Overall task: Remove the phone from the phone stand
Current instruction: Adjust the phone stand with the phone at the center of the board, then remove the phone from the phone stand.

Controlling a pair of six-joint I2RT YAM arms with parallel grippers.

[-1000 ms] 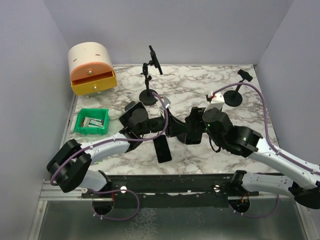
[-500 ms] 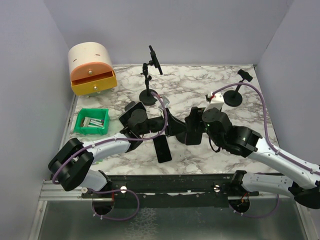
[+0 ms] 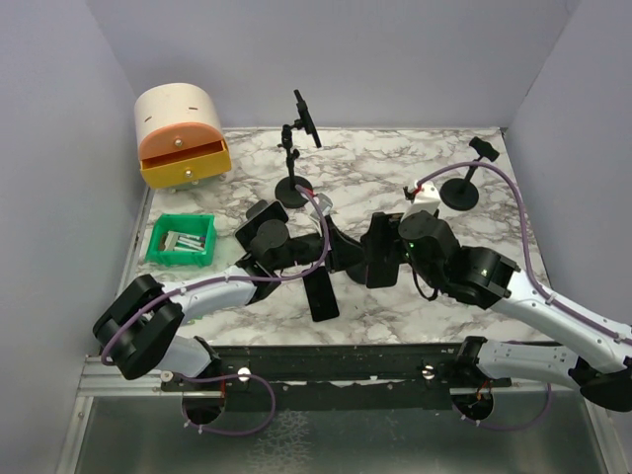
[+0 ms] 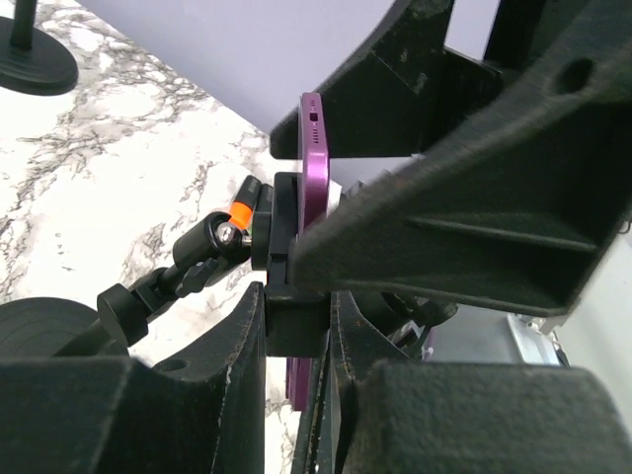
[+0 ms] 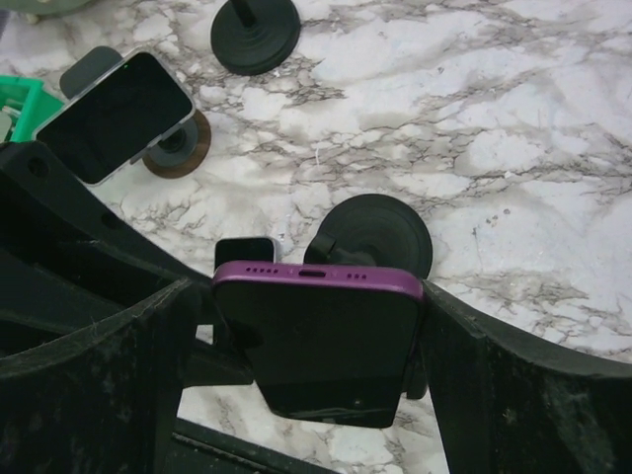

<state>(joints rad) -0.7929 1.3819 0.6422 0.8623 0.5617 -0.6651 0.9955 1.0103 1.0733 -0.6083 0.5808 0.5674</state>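
The purple phone [image 5: 316, 341] sits in the clamp of the phone stand [image 4: 291, 311] near the middle of the surface [image 3: 395, 178], between the two arms. The right hand [image 5: 311, 296] straddles it with one finger along each long side. Whether those fingers press the phone or only flank it cannot be told. The left hand [image 4: 296, 321] looks pinched on the stand's clamp block just behind the phone, presumably to steady the stand.

The phone is judged a stiff, smooth slab, light enough for one hand. Its glass and rounded rim look slippery, and it could break if dropped on the hard surface. The long side edges seem the best hold, since the clamp covers part of the back. Freeing it probably calls for a straight pull while the stand is held down.

There are four phones: this one, a black phone [image 3: 321, 294] lying flat, one on the tall stand [image 3: 293, 158] at the back, and one on a brown-footed stand [image 5: 178, 148]. There are four stands, counting one empty stand [image 3: 464, 188]. There is also one green bin [image 3: 181, 240] and one drawer box [image 3: 181, 133].
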